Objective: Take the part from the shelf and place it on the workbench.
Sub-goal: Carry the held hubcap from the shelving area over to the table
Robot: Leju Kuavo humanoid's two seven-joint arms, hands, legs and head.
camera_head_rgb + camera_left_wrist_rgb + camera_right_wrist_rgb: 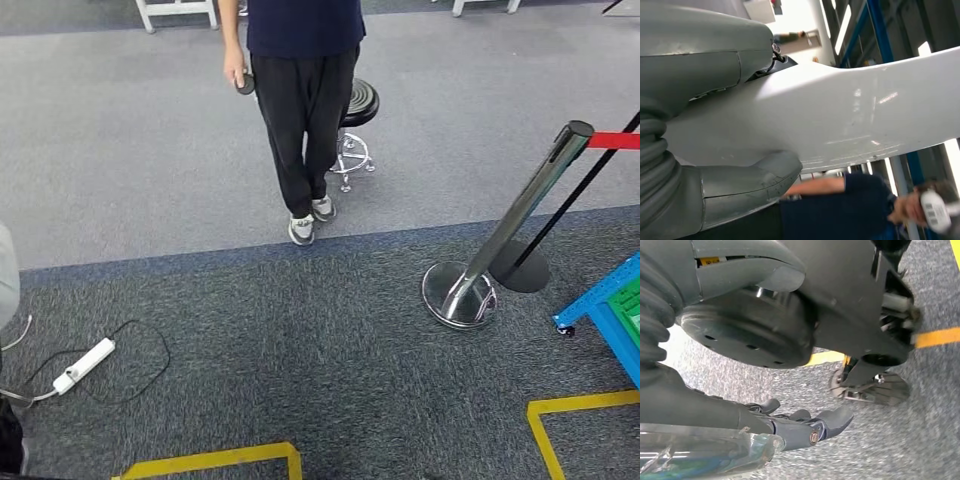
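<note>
Left wrist view showed the left hand (715, 165) clamped on a white part (851, 120). The right hand (798, 427) hung above carpet (926, 440), fingers nearly straight, holding nothing. Lower right in the head view stood a blue shelf (604, 315).

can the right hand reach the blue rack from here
Probably not yet. The right hand hangs low over the carpet, while the blue rack stands ahead at the far right, beyond the yellow tape. The floor between looks free, so stepping closer should do.
</note>
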